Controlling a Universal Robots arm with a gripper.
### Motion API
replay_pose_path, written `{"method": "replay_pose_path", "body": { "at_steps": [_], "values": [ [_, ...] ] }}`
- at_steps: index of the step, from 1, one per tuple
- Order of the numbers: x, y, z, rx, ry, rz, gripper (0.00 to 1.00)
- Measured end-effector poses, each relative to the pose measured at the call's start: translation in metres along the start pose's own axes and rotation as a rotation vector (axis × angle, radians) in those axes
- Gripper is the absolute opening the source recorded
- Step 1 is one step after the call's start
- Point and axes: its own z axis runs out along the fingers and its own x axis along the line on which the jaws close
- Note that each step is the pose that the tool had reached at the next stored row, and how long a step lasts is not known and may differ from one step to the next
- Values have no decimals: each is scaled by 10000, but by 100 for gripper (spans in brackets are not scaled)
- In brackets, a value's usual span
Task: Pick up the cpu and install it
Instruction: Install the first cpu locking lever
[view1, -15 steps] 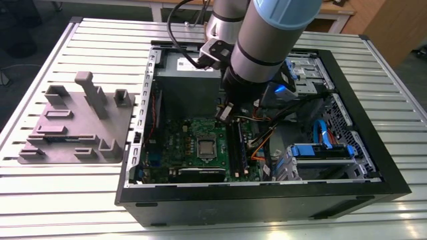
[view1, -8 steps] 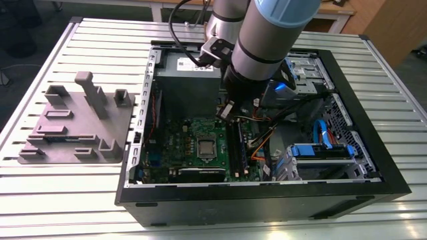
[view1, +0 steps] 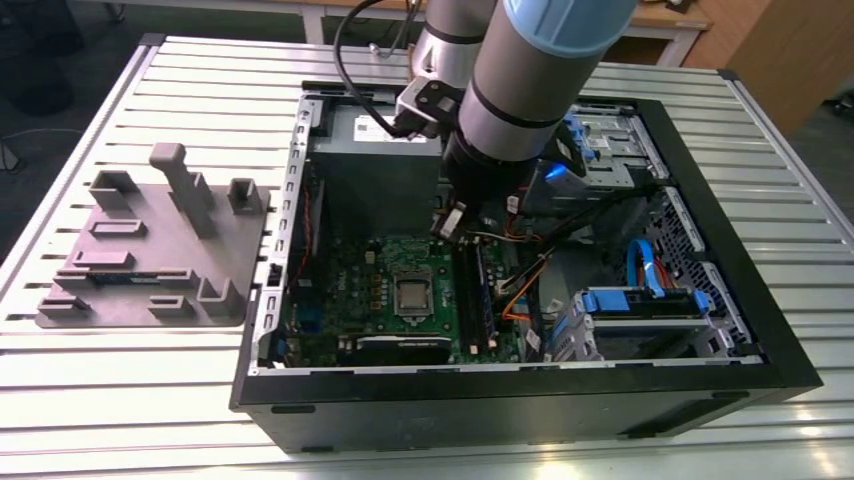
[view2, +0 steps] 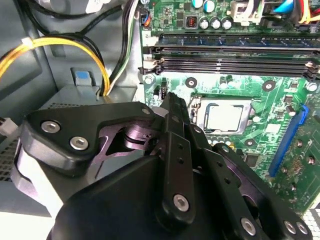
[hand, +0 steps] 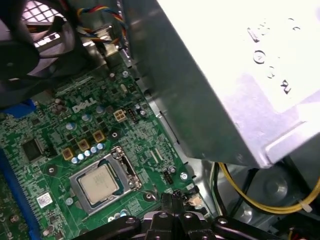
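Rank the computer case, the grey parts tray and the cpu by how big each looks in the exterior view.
1. Computer case, largest by far.
2. Grey parts tray, on the table at the exterior view's left.
3. Cpu, a small silver square sitting in its socket on the green board, beneath the arm.

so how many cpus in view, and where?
1. The cpu sits in its socket on the green motherboard, visible in both wrist views and the exterior view. Parts of the case interior are hidden behind the arm, so others can't be ruled out.
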Motion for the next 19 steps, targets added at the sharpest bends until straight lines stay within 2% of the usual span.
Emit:
{"method": "replay_pose_path", "body": {
  "at_steps": [8,19],
  "values": [
    [106,-19,-10,-6,23,-173,10],
    [114,-24,-12,-7,23,-176,10]
  ]
}}
